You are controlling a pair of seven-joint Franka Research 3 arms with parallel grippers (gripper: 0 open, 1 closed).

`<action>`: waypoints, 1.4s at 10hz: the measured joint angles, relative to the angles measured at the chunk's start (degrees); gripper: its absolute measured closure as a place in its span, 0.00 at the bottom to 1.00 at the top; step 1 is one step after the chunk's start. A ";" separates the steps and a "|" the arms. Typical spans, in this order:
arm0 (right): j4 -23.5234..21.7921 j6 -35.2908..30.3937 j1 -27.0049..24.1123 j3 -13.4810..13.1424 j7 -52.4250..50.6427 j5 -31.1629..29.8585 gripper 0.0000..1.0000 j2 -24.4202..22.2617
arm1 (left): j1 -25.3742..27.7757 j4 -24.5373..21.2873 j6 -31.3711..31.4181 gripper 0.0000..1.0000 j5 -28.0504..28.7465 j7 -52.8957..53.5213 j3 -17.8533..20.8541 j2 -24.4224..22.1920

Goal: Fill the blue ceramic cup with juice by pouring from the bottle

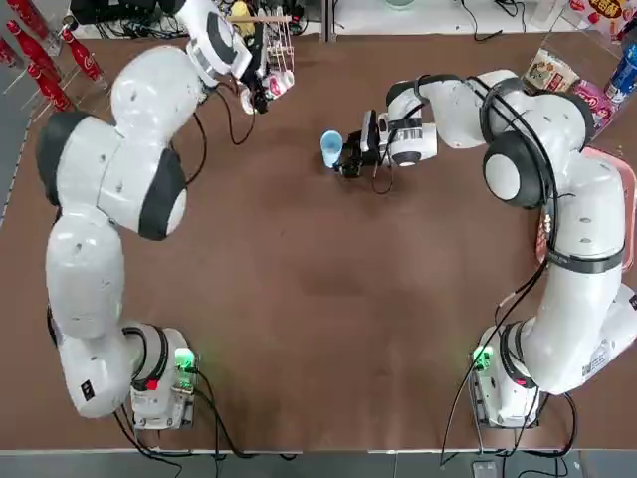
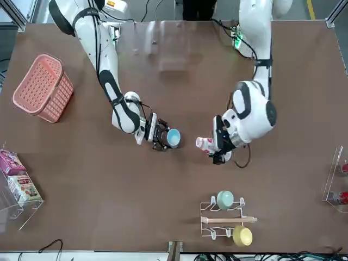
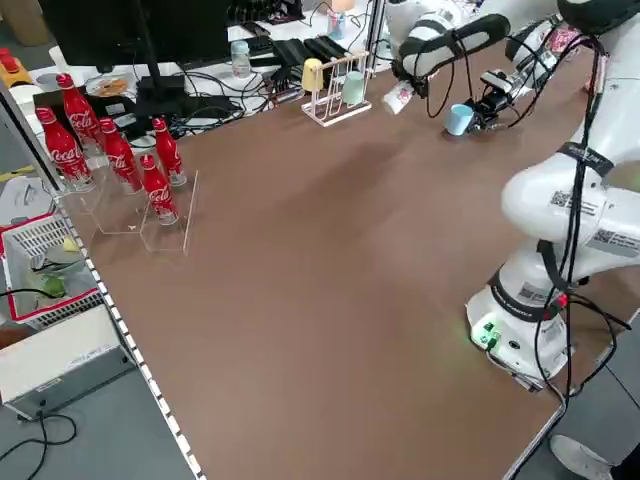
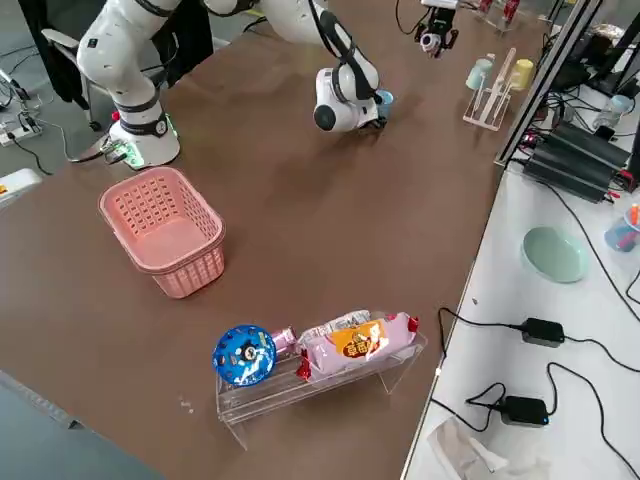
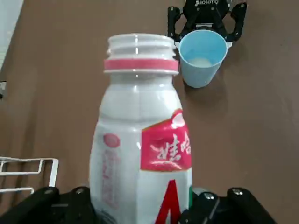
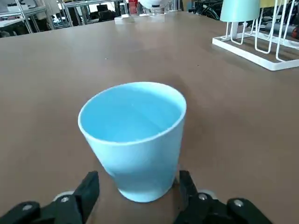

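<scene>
A brown table (image 1: 318,329) stands on a grey floor (image 3: 90,440).

Robotics laboratory. Evidence: a brown test table (image 1: 299,299) carrying staged props in clear acrylic stands (image 3: 165,215), red cola bottles (image 3: 110,150) at the left side view's upper left, and adjoining benches with power adapters (image 4: 540,330) and loose cables.

Open tabletop between us, crowded edges.

We see bare brown table (image 1: 318,319) across the middle and toward our bases. The right gripper (image 2: 163,137) sits just beside the blue ceramic cup (image 2: 173,137), blocking that side; the wire rack (image 2: 223,220) stands near the far edge, the pink basket (image 2: 43,88) well apart.
</scene>
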 joint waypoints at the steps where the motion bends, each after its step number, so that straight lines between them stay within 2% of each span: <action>1: -0.04 0.00 -0.13 0.15 0.00 0.00 0.21 0.00 | 4.25 -1.63 -2.08 0.60 -0.15 3.67 -2.42 -2.40; 3: -0.11 0.00 -0.53 0.46 -0.02 0.00 0.19 0.00 | 15.31 -3.63 -9.69 0.60 -0.17 10.81 -7.83 -5.24; 6: -0.15 -0.07 -1.23 0.98 -0.10 0.00 0.14 0.00 | 34.46 -3.99 -22.67 0.60 -0.17 19.35 -17.20 -5.81; 8: -0.19 -0.07 -2.02 1.92 -0.12 0.00 0.11 0.00 | 44.86 -3.95 -30.47 0.60 0.42 25.12 -22.23 -5.85; 10: -0.34 -0.07 -2.43 2.35 -0.14 0.00 0.00 0.00 | 51.93 -3.96 -37.20 0.60 1.58 28.95 -25.18 -5.48; 12: -0.43 -0.07 -2.73 2.47 -0.14 0.00 0.00 0.00 | 57.21 -3.84 -42.47 0.61 1.77 34.70 -26.17 -3.21; 13: -0.55 -0.07 -2.83 2.49 -0.15 0.00 0.00 0.00 | 61.04 -3.59 -44.42 0.61 1.78 36.35 -27.91 -1.33; 14: -0.69 -0.07 -2.93 2.51 -0.16 0.00 0.00 0.00 | 66.72 -2.92 -45.26 0.61 1.77 37.59 -32.06 0.81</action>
